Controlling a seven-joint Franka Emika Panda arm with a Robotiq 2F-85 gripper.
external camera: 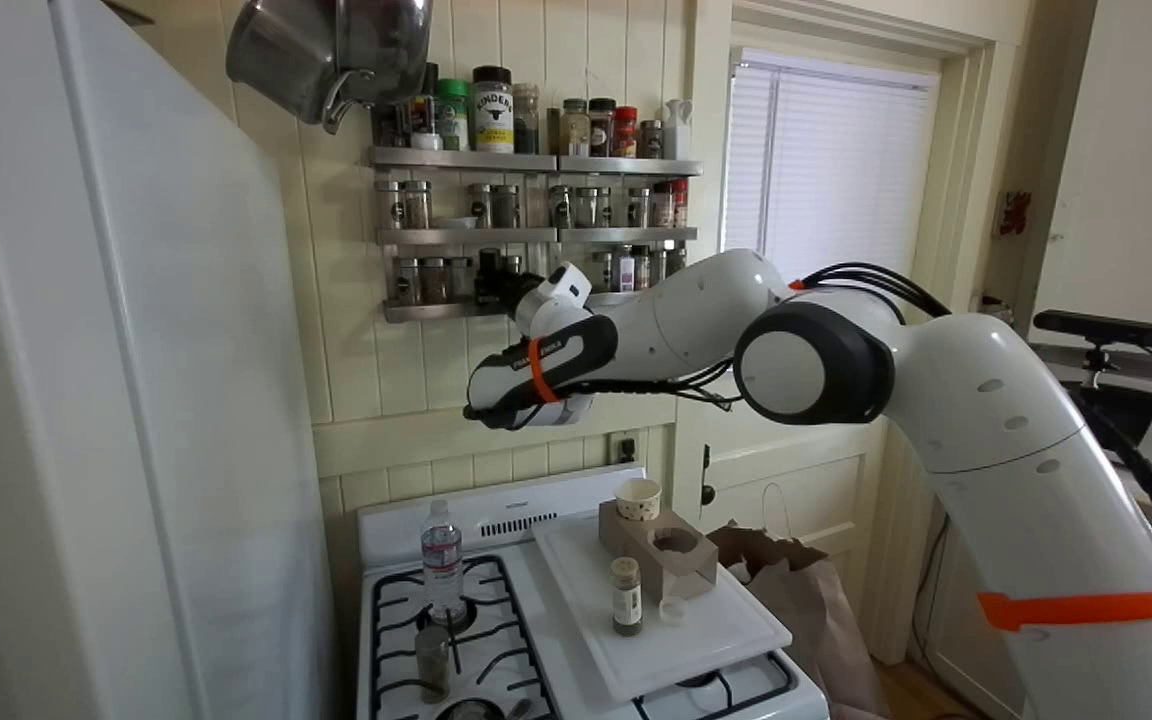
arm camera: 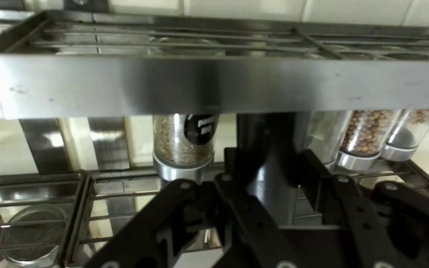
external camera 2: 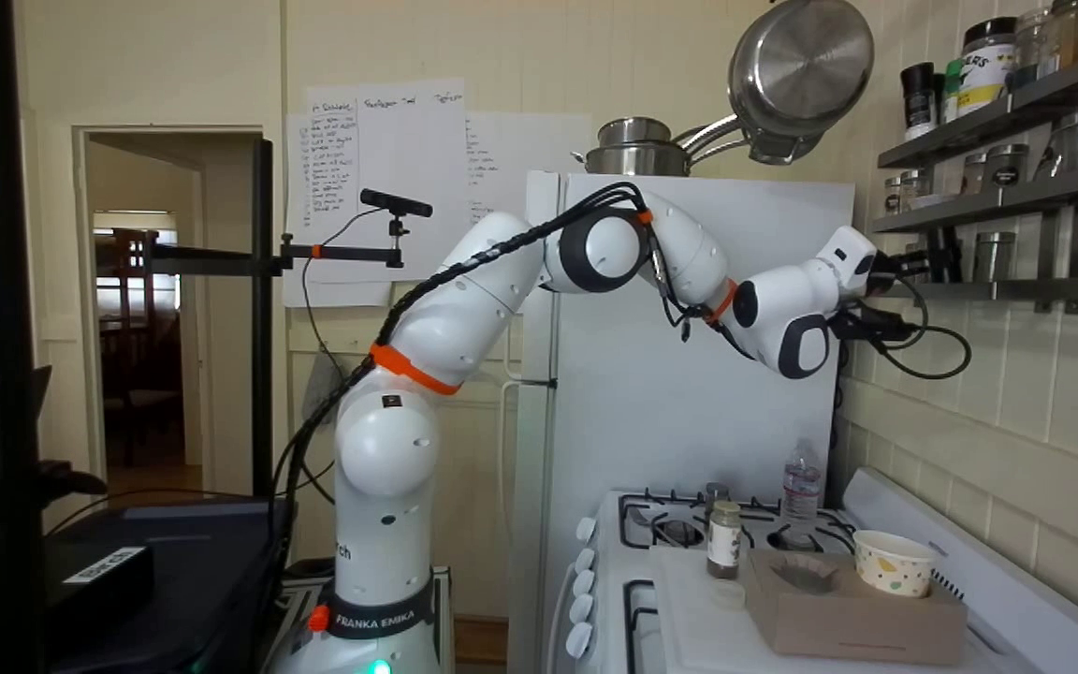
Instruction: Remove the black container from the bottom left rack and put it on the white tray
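The black container (external camera: 487, 272) stands on the bottom left shelf of the steel rack (external camera: 436, 312); it also shows in an exterior view (external camera 2: 945, 255), leaning slightly. My gripper (arm camera: 273, 161) has one finger on each side of the container (arm camera: 263, 128), and both fingertips appear pressed against it. The wrist picture is upside down. The shelf's front lip (arm camera: 162, 85) hides the container's base, so I cannot tell if it is lifted. The white tray (external camera: 651, 655) lies on the stove, far below the gripper; it also shows in an exterior view (external camera 2: 703, 627).
A Dill jar (arm camera: 184, 141) and a clear jar (arm camera: 328, 136) stand close on either side of the container. The middle shelf (external camera: 466, 236) is just above. The tray holds a cardboard box (external camera: 661, 545), a paper cup (external camera: 638, 498) and a spice jar (external camera: 626, 598). A bottle (external camera: 442, 560) stands on the stove.
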